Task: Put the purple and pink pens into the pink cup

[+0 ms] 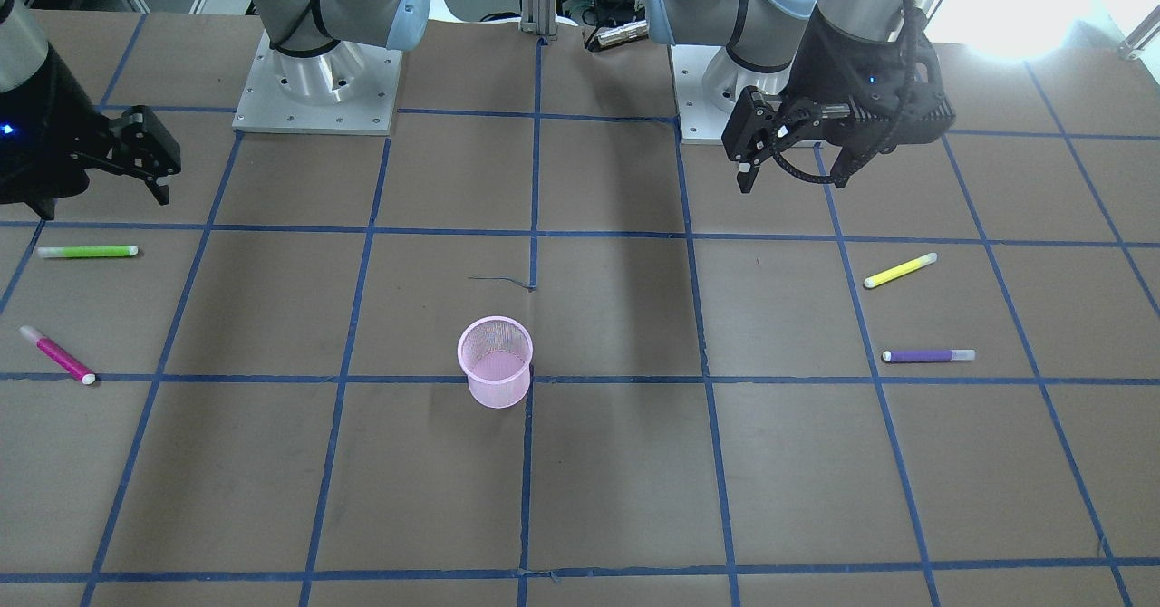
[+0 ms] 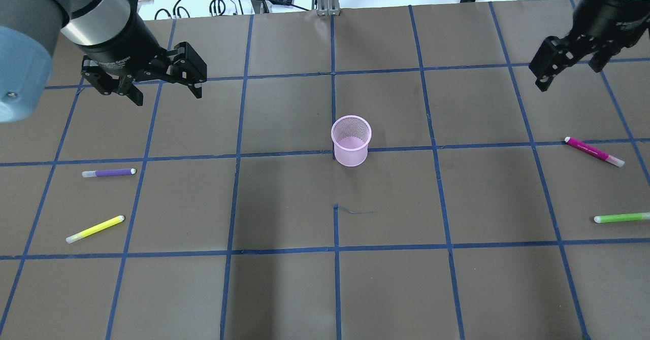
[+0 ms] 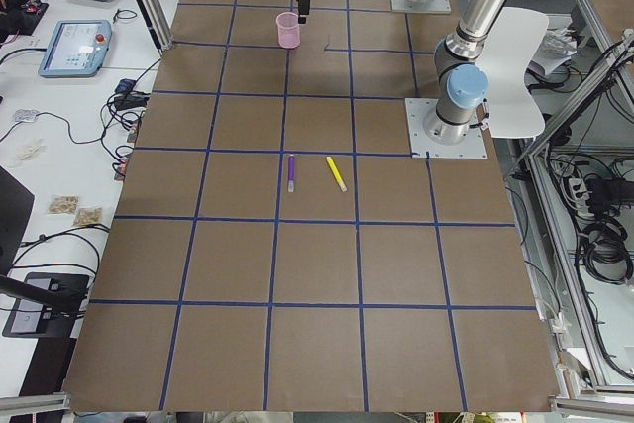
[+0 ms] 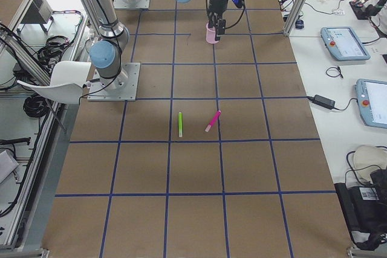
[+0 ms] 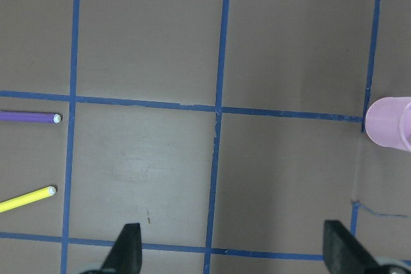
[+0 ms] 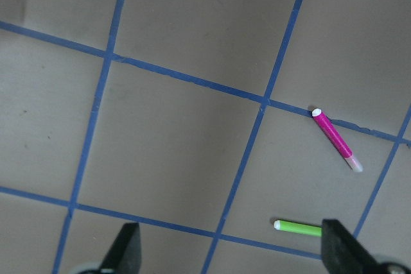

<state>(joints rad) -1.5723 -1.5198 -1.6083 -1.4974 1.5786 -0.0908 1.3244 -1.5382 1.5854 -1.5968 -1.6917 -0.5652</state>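
left fingers [image 5: 127,251] and right fingers [image 6: 127,251] hang spread, empty. overhead, the slim purple pen [image 2: 108,173] lies mid-left, the slim pink pen [image 2: 593,151] far right, the pink mesh cup [image 2: 350,140] centre. a careless reach might grab the neighbouring yellow pen [image 2: 95,229] or green pen [image 2: 622,217].

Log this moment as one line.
left pincer: open, empty | right pincer: open, empty | purple pen, pink pen: on table | pink cup: upright, empty

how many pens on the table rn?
4, all lying flat: purple pen and yellow pen on the robot's left side; pink pen and green pen on its right. The pink mesh cup looks empty.
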